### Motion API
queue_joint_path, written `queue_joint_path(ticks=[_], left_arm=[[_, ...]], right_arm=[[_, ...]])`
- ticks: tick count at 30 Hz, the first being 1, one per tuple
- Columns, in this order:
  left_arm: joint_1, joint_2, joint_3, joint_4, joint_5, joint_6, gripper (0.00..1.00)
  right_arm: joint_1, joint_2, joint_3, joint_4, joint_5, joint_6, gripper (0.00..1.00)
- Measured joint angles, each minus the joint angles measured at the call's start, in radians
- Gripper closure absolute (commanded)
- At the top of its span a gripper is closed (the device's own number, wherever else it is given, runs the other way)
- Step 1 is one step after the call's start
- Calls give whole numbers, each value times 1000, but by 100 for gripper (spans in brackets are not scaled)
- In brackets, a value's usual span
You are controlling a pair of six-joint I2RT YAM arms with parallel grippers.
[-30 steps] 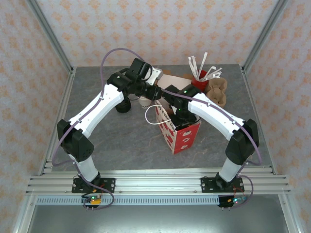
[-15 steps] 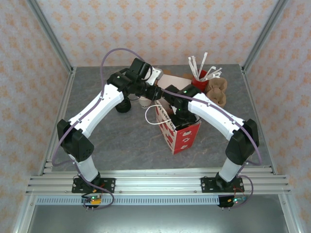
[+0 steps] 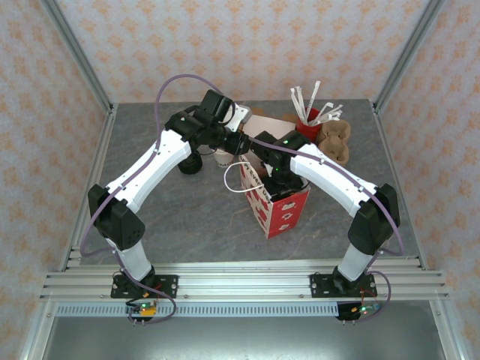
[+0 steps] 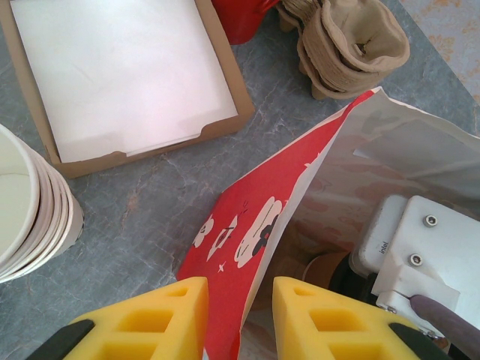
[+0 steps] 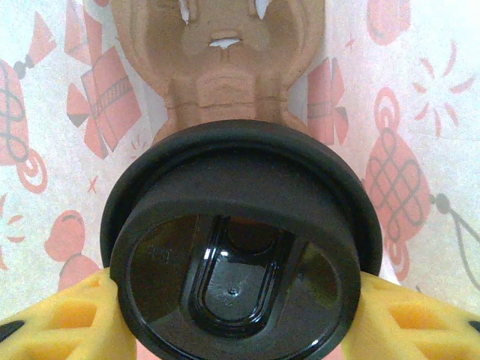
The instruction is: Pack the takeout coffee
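Both arms rise from their bases and lean inward, so the two hands meet over the middle of the tabletop. The left arm (image 3: pixel 146 176) slopes up and away, then bends at the wrist toward the right. The left hand (image 3: pixel 238 142) points down, its yellow fingers (image 4: pixel 150 322) apart, one on each side of the bag (image 4: pixel 247 217) wall. Whether they pinch the wall is unclear. The right arm (image 3: pixel 334 184) mirrors it, bending left and tipping its wrist steeply down. The right hand (image 3: pixel 271 178) sits just right of the left hand, fingers (image 5: pixel 52 319) pressed on either side of the coffee (image 5: pixel 240 255).
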Motion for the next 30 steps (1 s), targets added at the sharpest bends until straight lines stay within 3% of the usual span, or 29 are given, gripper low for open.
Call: queue_joint_path(ticks=[30], left_arm=[[0,0,0,0,0,0,71]], right_arm=[[0,0,2,-18,-19,-8,50]])
